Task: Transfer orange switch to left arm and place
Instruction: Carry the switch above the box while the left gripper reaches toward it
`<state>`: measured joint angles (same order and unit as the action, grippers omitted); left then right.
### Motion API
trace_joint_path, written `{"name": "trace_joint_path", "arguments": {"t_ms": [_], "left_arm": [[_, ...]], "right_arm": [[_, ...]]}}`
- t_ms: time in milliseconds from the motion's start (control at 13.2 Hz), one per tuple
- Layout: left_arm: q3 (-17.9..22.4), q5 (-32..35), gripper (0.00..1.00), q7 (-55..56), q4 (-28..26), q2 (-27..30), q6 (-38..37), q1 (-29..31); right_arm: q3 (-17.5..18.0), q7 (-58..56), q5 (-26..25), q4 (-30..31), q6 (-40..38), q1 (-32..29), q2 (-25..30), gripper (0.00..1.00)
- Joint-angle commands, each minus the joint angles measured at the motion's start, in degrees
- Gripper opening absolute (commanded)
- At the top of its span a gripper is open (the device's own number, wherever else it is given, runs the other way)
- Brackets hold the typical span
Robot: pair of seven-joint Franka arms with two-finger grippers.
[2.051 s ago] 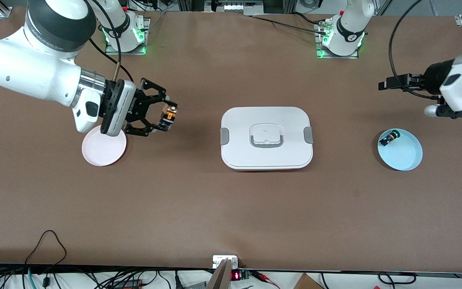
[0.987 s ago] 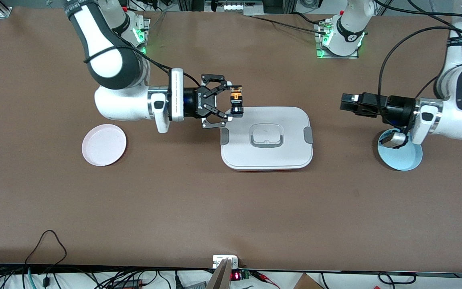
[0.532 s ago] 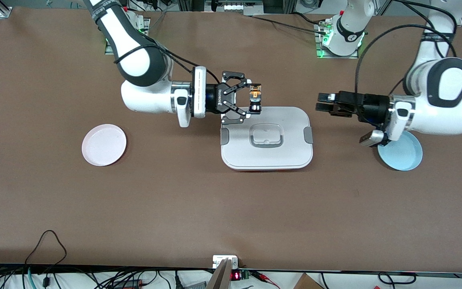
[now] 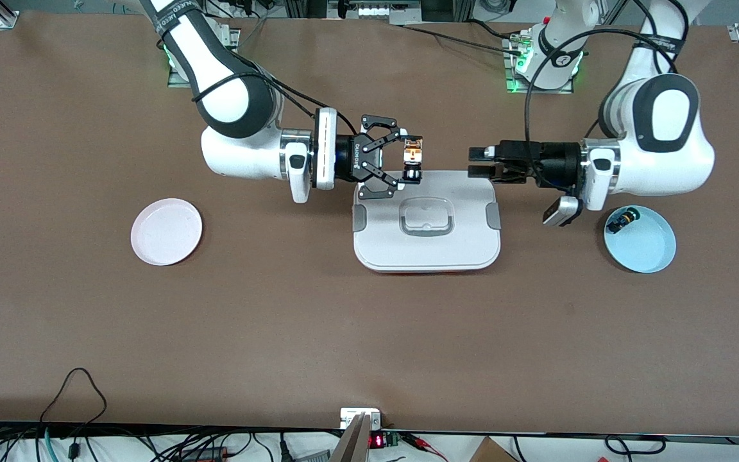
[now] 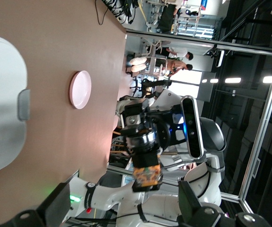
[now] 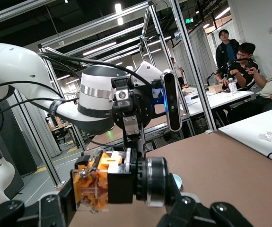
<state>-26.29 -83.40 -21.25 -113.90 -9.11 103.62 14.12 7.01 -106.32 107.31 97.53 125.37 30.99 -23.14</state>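
Spreading across most of the front view, the brown table (image 4: 280,333) carries a white box (image 4: 426,221) at centre, a pink plate (image 4: 166,231) at middle left and a blue plate (image 4: 645,247) at middle right holding a small green-topped switch (image 4: 620,222). Above the box's upper edge, the right gripper (image 4: 408,163) pinches the orange switch (image 4: 413,155). The left gripper (image 4: 480,162) faces it, fingers spread. Metal framing and seated people (image 6: 249,61) fill the room.

So on the worktop (image 4: 369,333) — one white box (image 4: 426,221), two plates, pink (image 4: 166,231) and blue (image 4: 640,239), two switches, orange (image 4: 413,154) and green-topped (image 4: 621,221) — plus two arms.
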Motion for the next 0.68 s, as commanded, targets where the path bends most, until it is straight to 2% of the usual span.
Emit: {"name": "trace_joint_path", "arguments": {"t_ms": [0,152,304,380,608], "left_arm": [[-1.9,-3.2,1.0,-1.0,-1.7,1.4,2.4,0.4],[-2.7,-6.2,1.0,-1.0,-1.7,1.1,3.9,0.2],[-5.5,-7.3,1.0,-1.0,-1.7,1.0,8.3,0.0],[-6.8,-8.1,0.99,-1.4,-1.7,0.3,9.7,0.0],[-7.3,-8.1,0.92,-1.4,-1.7,0.3,9.9,0.1]], "right_arm": [[0.6,-1.6,1.6,-0.4,1.6,0.3,-0.2,0.25],[0.6,-1.6,1.6,-0.3,1.6,0.5,-0.2,0.25],[0.6,-1.9,1.6,-0.3,1.6,0.6,-0.2,0.25],[0.6,-2.0,1.6,-0.2,1.5,0.7,-0.2,0.25],[0.6,-2.0,1.6,-0.2,1.6,0.7,-0.1,0.25]]}}
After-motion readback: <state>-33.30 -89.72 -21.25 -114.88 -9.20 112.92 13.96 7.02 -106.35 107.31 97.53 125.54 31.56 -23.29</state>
